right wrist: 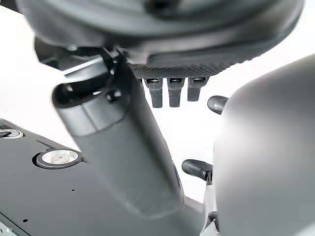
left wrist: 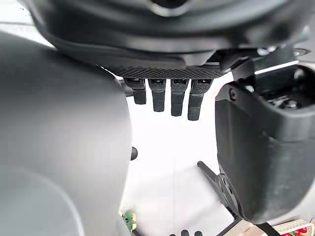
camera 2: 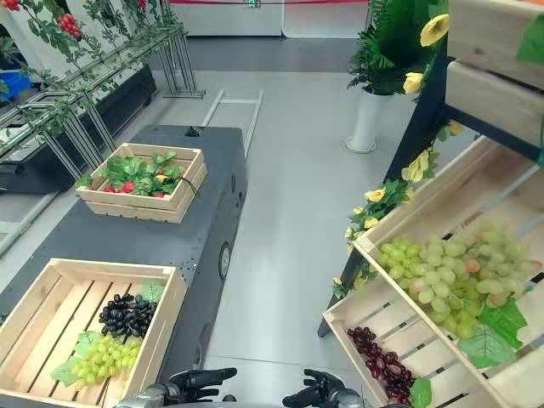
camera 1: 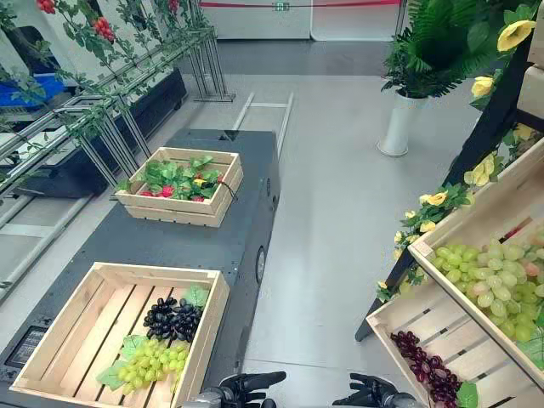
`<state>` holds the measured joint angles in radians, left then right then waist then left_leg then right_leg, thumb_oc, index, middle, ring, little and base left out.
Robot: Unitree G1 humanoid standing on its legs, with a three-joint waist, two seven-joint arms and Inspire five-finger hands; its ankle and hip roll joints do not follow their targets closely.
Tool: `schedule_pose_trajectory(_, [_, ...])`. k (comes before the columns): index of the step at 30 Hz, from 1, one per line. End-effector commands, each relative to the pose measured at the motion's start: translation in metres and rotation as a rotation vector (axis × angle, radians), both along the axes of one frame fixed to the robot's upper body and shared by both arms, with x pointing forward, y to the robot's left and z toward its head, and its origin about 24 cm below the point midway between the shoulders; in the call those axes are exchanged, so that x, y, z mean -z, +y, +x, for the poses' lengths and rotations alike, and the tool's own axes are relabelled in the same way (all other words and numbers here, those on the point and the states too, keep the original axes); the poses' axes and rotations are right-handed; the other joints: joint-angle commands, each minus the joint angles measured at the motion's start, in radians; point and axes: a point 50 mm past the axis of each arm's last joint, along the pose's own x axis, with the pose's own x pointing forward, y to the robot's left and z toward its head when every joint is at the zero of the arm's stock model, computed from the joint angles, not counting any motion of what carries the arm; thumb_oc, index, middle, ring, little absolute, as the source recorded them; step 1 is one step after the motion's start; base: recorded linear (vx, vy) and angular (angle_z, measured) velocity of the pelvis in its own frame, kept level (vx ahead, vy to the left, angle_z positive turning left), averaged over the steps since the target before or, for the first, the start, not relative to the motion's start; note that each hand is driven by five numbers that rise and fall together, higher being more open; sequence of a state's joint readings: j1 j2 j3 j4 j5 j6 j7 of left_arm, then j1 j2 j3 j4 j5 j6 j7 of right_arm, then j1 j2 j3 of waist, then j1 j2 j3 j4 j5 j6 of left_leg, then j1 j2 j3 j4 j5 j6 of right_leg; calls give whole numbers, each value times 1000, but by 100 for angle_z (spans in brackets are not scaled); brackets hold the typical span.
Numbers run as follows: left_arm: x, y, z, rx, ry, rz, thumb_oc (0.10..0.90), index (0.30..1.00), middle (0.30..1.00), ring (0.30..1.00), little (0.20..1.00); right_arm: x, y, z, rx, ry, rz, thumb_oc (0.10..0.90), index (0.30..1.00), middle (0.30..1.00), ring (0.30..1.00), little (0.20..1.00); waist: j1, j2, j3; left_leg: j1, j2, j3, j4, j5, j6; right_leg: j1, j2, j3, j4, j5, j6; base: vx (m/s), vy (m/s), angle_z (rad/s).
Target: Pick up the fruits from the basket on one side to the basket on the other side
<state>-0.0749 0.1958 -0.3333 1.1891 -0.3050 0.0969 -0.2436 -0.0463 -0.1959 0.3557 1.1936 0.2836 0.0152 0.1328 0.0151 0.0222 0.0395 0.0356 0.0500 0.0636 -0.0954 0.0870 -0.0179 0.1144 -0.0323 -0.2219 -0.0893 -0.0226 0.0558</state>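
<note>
A wooden crate (camera 1: 78, 321) on the dark cart at my lower left holds a black grape bunch (camera 1: 172, 318) and a green grape bunch (camera 1: 151, 361) with leaves. On the slanted wooden rack at my right, one bin (camera 1: 476, 223) is heaped with green grapes (camera 1: 489, 272), and the bin below (camera 1: 429, 323) holds dark red grapes (camera 1: 422, 361). My left hand (camera 1: 242, 388) and right hand (camera 1: 370, 391) hang low at the bottom middle, over the floor, both with relaxed straight fingers (left wrist: 172, 101) and nothing in them.
A second crate (camera 1: 181, 184) of leaves and red fruit stands farther back on the dark cart (camera 1: 195, 242). A white vase (camera 1: 399, 123) with a fern stands on the floor beyond. Yellow flowers (camera 1: 429, 204) trim the rack. A metal railing (camera 1: 102, 119) with vines runs along the left.
</note>
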Motion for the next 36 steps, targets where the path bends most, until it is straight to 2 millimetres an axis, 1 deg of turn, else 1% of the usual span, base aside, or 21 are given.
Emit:
schedule_pose_trajectory(1, [-2, -2, 11, 71, -20, 0, 800, 900, 900, 900, 900, -4, 1, 17, -5, -59, 8, 800, 900, 900, 900, 900, 8, -20, -1, 27, -38, 12, 8, -97, 17, -43, -51, 18, 2, 45, 41, -3, 252, 11])
schedule_pose_trajectory(6, [-3, -3, 14, 110, -45, 4, 800, 900, 900, 900, 900, -4, 0, 17, -14, -57, 6, 800, 900, 900, 900, 900, 3, -19, 0, 26, -37, 15, 8, -96, 17, -46, -49, 24, 3, 45, 41, 0, 0, 0])
schedule_pose_trajectory(9, [-7, -6, 24, 158, -123, -8, 800, 900, 900, 900, 900, -4, -1, 16, -24, -54, 5, 800, 900, 900, 900, 900, 0, -17, 1, 24, -36, 18, 8, -95, 17, -48, -47, 28, 3, 46, 40, 0, 0, 0])
schedule_pose_trajectory(12, [-19, -13, 47, 281, -263, -23, 800, 900, 900, 900, 900, -6, -3, 19, -37, -63, 0, 800, 900, 900, 900, 900, -5, -14, 5, 21, -35, 19, 8, -92, 16, -53, -45, 33, 8, 45, 43, -7, 7, -6])
schedule_pose_trajectory(13, [-27, -17, 61, 312, -327, -25, 800, 900, 900, 900, 900, -6, -3, 21, -36, -65, -2, 800, 900, 900, 900, 900, -6, -11, 7, 19, -36, 19, 8, -92, 16, -56, -45, 34, 10, 46, 44, -5, 12, -9])
schedule_pose_trajectory(15, [-39, -20, 78, 362, -431, -9, 800, 900, 900, 900, 900, -8, -5, 23, -38, -68, -7, 800, 900, 900, 900, 900, -6, -8, 10, 18, -36, 19, 8, -92, 17, -60, -44, 36, 14, 45, 45, -7, 23, -7])
schedule_pose_trajectory(17, [-60, -23, 102, 400, -574, 41, 800, 900, 900, 900, 900, -9, -9, 25, -43, -77, -16, 800, 900, 900, 900, 900, -5, -5, 19, 12, -37, 19, 8, -89, 19, -67, -43, 37, 20, 43, 44, -17, 27, -6])
schedule_pose_trajectory(18, [-64, -23, 106, 399, -609, 55, 800, 900, 900, 900, 900, -10, -10, 26, -44, -78, -17, 800, 900, 900, 900, 900, -5, -5, 20, 10, -38, 19, 8, -89, 19, -68, -43, 37, 21, 43, 44, 0, 0, 0])
schedule_pose_trajectory(19, [-81, -21, 122, 384, -687, 89, 800, 900, 900, 900, 900, -11, -13, 27, -44, -85, -22, 800, 900, 900, 900, 900, -2, -3, 25, 4, -39, 17, 8, -87, 21, -74, -44, 36, 23, 43, 45, 0, 0, 0])
schedule_pose_trajectory(21, [-102, -15, 136, 369, -792, 160, 800, 900, 900, 900, 900, -12, -16, 25, -47, -89, -26, 800, 900, 900, 900, 900, 3, -4, 32, -2, -42, 13, 8, -86, 23, -78, -44, 32, 24, 43, 45, 0, 0, 0])
schedule_pose_trajectory(22, [-116, -9, 144, 374, -860, 219, 800, 900, 900, 900, 900, -12, -17, 23, -47, -92, -30, 800, 900, 900, 900, 900, 7, -4, 35, -6, -44, 10, 8, -85, 25, -80, -44, 28, 24, 43, 44, 0, 0, 0])
schedule_pose_trajectory(23, [-116, -9, 144, 373, -859, 219, 800, 900, 900, 900, 900, -12, -17, 23, -47, -91, -30, 800, 900, 900, 900, 900, 6, -5, 35, -6, -44, 10, 8, -85, 25, -80, -44, 27, 24, 43, 44, 0, 0, 0])
schedule_pose_trajectory(24, [-138, 3, 153, 393, -967, 329, 800, 900, 900, 900, 900, -11, -19, 19, -39, -91, -34, 800, 900, 900, 900, 900, 15, -7, 41, -12, -47, 6, 8, -84, 27, -82, -44, 20, 23, 43, 43, 7, 7, 4])
schedule_pose_trajectory(26, [-160, 16, 160, 404, -1058, 431, 800, 900, 900, 900, 900, -10, -21, 13, -33, -89, -40, 800, 900, 900, 900, 900, 24, -10, 44, -18, -48, 3, 8, -82, 27, -82, -44, 10, 21, 43, 41, 14, 10, 8])
schedule_pose_trajectory(28, [-187, 34, 166, 389, -1136, 540, 800, 900, 900, 900, 900, -10, -25, 7, -14, -88, -40, 800, 900, 900, 900, 900, 38, -13, 49, -29, -48, -9, 8, -77, 26, -82, -41, -8, 26, 37, 36, 27, 9, 15])
schedule_pose_trajectory(29, [-192, 38, 166, 386, -1151, 565, 800, 900, 900, 900, 900, -9, -25, 6, -9, -89, -38, 800, 900, 900, 900, 900, 39, -15, 50, -31, -48, -11, 8, -75, 26, -82, -40, -13, 29, 33, 35, 41, 7, 19])
schedule_pose_trajectory(31, [-211, 57, 166, 350, -1210, 691, 800, 900, 900, 900, 900, -10, -27, 5, 12, -106, -34, 800, 900, 900, 900, 900, 52, -18, 62, -42, -52, -18, 8, -69, 27, -96, -35, -28, 61, 17, 28, 34, 6, 14])
schedule_pose_trajectory(33, [-221, 72, 164, 321, -1248, 787, 800, 900, 900, 900, 900, -12, -28, 8, 26, -129, -30, 800, 900, 900, 900, 900, 61, -18, 82, -53, -55, -24, 8, -59, 28, -116, -33, -32, 86, 10, 21, -2, 6, 24])
schedule_pose_trajectory(34, [-224, 75, 164, 309, -1257, 811, 800, 900, 900, 900, 900, -13, -29, 9, 27, -131, -28, 800, 900, 900, 900, 900, 63, -17, 87, -56, -55, -26, 8, -57, 29, -120, -32, -32, 91, 9, 19, -32, 5, 26])
schedule_pose_trajectory(35, [-234, 89, 162, 258, -1296, 883, 800, 900, 900, 900, 900, -14, -31, 10, 32, -145, -25, 800, 900, 900, 900, 900, 70, -17, 108, -66, -58, -33, 8, -51, 29, -133, -29, -37, 101, 5, 14, -28, 1, 16])
schedule_pose_trajectory(36, [-236, 93, 162, 240, -1306, 912, 800, 900, 900, 900, 900, -14, -31, 10, 32, -147, -23, 800, 900, 900, 900, 900, 71, -17, 113, -68, -59, -35, 8, -49, 29, -135, -29, -39, 103, 4, 13, -35, 2, 13])
